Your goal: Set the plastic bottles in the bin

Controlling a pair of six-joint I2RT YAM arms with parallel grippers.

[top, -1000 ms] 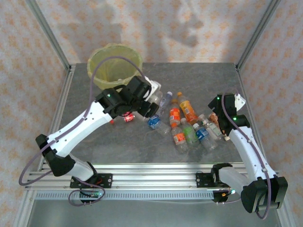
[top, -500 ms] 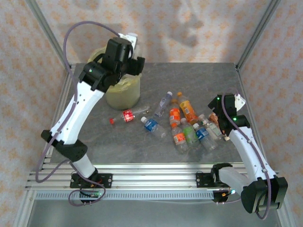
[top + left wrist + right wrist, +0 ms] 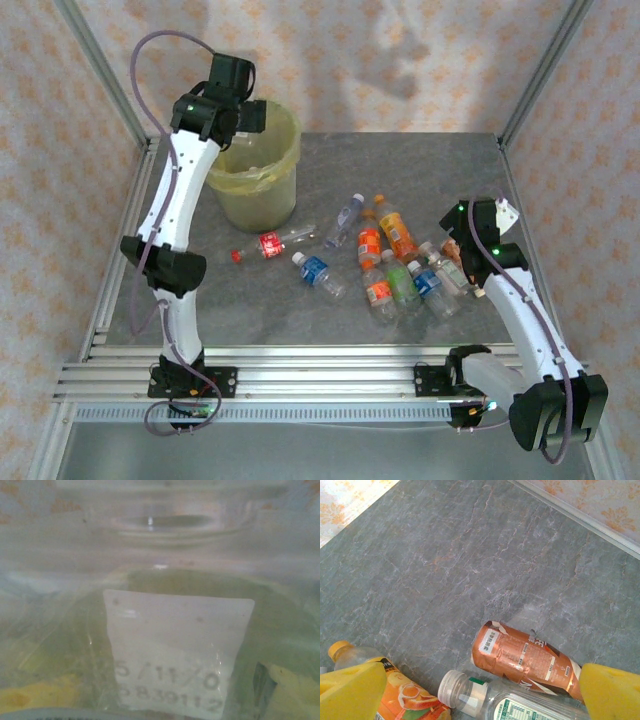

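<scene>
The right gripper [image 3: 480,700] hangs wide open over the bottles [image 3: 400,272] heaped on the table [image 3: 250,305]. Farther back, the left gripper [image 3: 243,110] clamps a clear bottle [image 3: 175,650] at the bin [image 3: 287,150]'s far rim. Released off-centre, it may bounce out.

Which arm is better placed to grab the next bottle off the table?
Right. The open right gripper hangs just above the brown-labelled bottle in the pile; the left gripper is away at the bin, holding a clear bottle.
</scene>
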